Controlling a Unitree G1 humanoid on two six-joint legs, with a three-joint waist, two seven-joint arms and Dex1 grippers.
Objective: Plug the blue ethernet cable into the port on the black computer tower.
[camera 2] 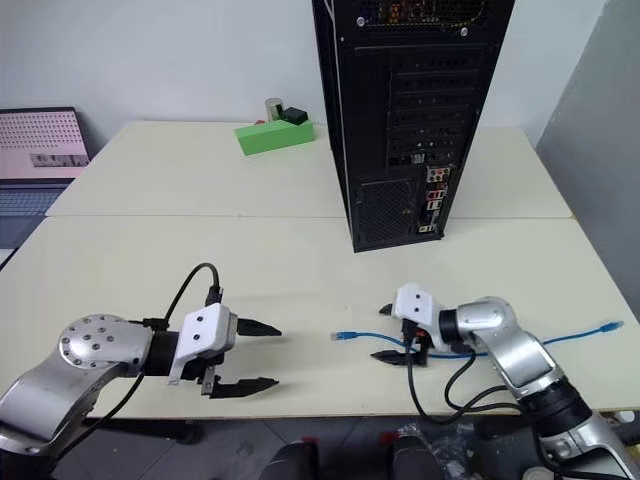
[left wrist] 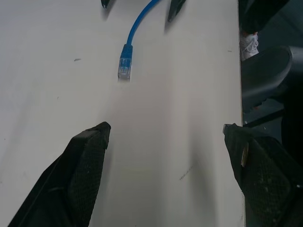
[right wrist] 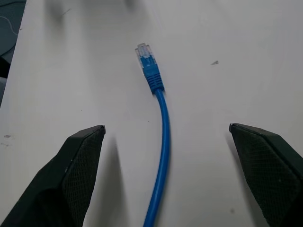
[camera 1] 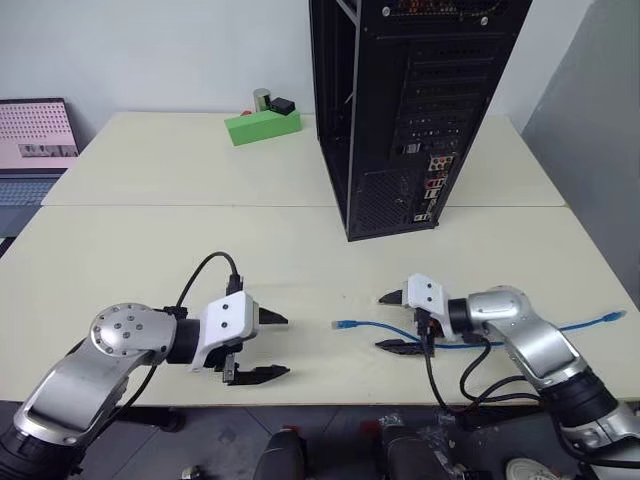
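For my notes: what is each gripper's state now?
Left gripper: open, holding nothing.
Right gripper: open, straddling the blue ethernet cable, not gripping.

Stereo head pair looking forward and down over the pale surface (camera 1: 300, 220), wrist cameras close above it, facing each other, both sharing the blue ethernet cable (right wrist: 161, 142) plug

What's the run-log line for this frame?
right gripper: open, straddling blue cable | left gripper: open, empty | cable: flat on table, unplugged | tower: upright
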